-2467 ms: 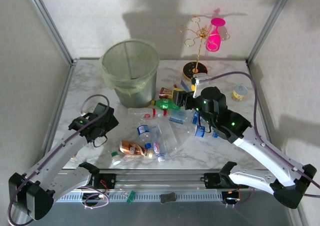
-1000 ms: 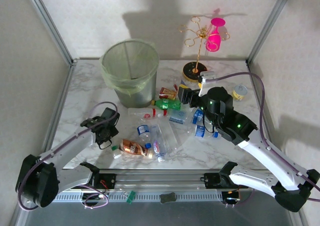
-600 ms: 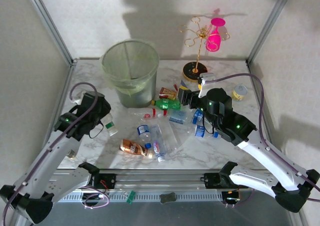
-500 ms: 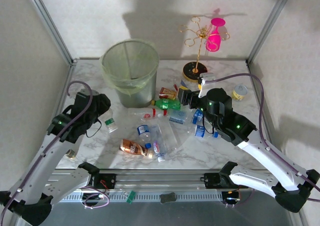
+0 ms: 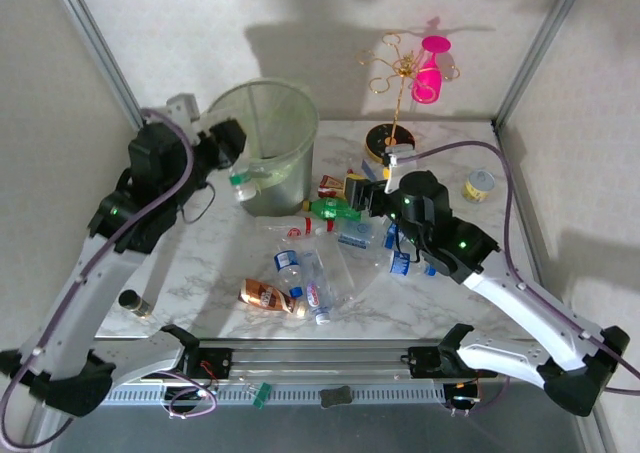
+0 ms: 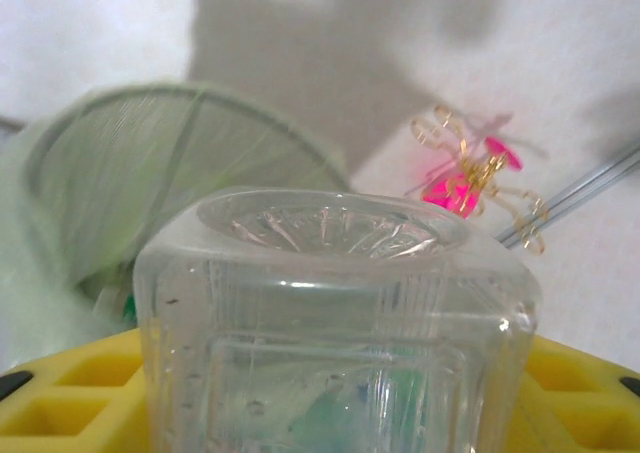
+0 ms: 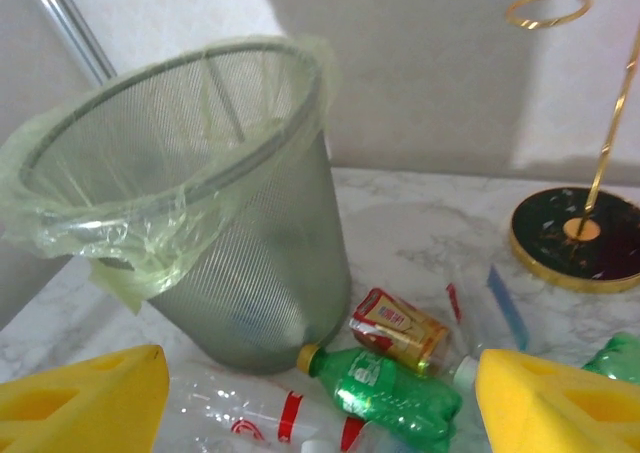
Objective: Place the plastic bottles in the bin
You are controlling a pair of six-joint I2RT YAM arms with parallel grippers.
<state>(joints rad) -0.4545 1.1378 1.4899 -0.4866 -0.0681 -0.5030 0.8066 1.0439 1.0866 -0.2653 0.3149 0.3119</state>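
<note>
- One bin (image 5: 285,178) is your target: a big round mesh-look bucket, grey-green, with a pale liner folded over its rim. It stands at the far left of the table, mouth up.
- Your left gripper (image 5: 228,151) hangs at the bin's near-left rim. Its yellow pads (image 6: 70,393) are clamped on a clear bottle (image 6: 330,303).
- The relation that matters: the bin's mouth lies ahead of these jaws and a little to the left in the left wrist view. From above, the bottle's green-labelled end (image 5: 240,181) sits outside the wall, just below the rim. I judge you must carry it up over the rim before letting go.
- Your right gripper (image 5: 362,195) hovers with its fingers (image 7: 80,398) wide apart and nothing between them.
- The clear bottle is square-shouldered and ribbed. Its long axis runs away from the wrist camera, base towards the lens.
- A green bottle (image 7: 385,385) lies on its side near the foot of the bin, orange cap towards the bin. The right arm is nearer.
- Several more bottles (image 5: 300,273) lie scattered mid-table.
</note>
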